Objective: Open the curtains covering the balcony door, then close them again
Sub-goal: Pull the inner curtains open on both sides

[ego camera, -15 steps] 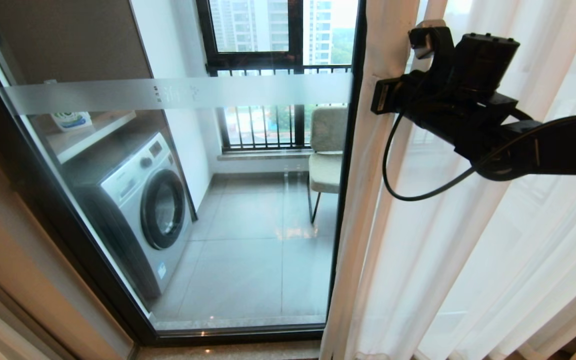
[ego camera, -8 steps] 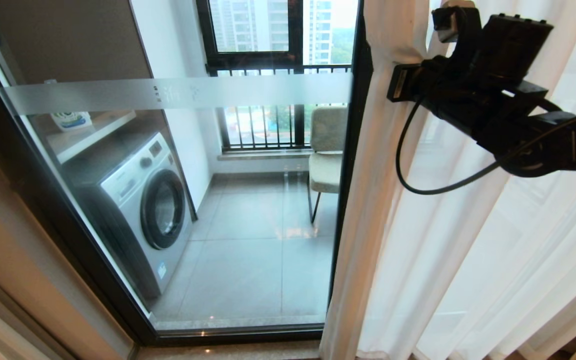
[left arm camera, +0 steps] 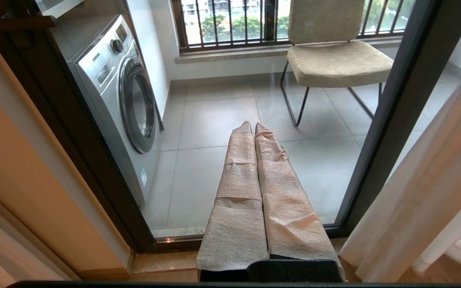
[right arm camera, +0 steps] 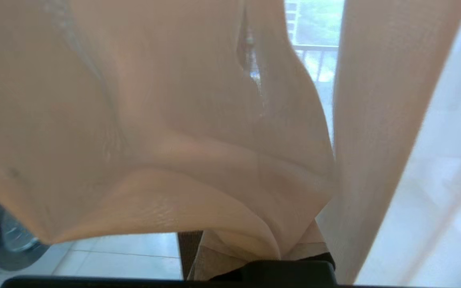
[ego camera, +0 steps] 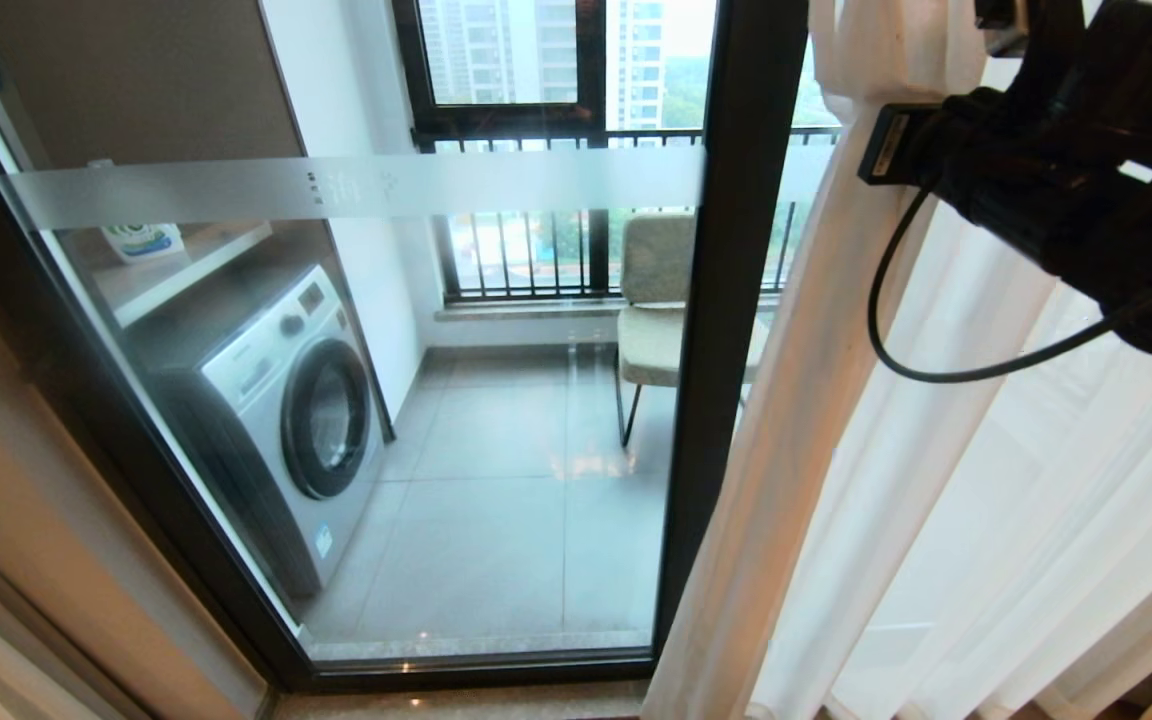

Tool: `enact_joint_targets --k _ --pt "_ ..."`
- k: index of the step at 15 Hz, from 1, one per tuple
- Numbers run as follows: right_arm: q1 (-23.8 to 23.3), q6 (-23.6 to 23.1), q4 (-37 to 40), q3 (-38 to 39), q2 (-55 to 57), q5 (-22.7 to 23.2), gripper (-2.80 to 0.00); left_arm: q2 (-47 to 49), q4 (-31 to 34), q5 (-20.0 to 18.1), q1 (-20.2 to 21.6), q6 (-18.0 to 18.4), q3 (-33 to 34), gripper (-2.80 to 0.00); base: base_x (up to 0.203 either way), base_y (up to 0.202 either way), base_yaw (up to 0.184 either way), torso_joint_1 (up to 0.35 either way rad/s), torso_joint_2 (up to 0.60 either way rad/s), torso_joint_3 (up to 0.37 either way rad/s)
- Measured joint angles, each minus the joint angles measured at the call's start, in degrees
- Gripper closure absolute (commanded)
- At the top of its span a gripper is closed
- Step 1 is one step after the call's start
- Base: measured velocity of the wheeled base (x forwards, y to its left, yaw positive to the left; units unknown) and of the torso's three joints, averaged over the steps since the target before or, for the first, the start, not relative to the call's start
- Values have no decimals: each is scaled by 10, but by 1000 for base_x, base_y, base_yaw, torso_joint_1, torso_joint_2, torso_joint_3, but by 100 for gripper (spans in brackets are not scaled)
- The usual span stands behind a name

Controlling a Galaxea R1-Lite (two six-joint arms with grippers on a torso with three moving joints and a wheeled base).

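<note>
Gripping curtains (ego camera: 816, 420), right gripper (right arm camera: 254, 256) apparently clamped; washing machine (ego camera: 276, 410), chair (ego camera: 651, 320) behind balcony door (ego camera: 726, 350).

washing machine (ego camera: 281, 410), beige chair (ego camera: 654, 300), railed window (ego camera: 536, 130)

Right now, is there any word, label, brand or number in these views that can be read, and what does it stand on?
None reads clearly.
Frosted strip on the balcony door: small marks, too faint.
Bottle above the washing machine: label blurred.
Washing machine panel and its sticker: too small.
Label on the right gripper's arm: unreadable.
</note>
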Motion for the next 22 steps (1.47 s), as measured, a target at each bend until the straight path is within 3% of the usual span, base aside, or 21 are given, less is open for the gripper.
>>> enact_joint_targets --k 9,22 --pt "-69 3 -43 45 -40 -8 0 0 0 0 0 0 0 0 0 0 0 0 0 0" --pt "-92 6 -47 55 -36 -8 0 0 0 0 0 0 0 0 0 0 0 0 0 0"
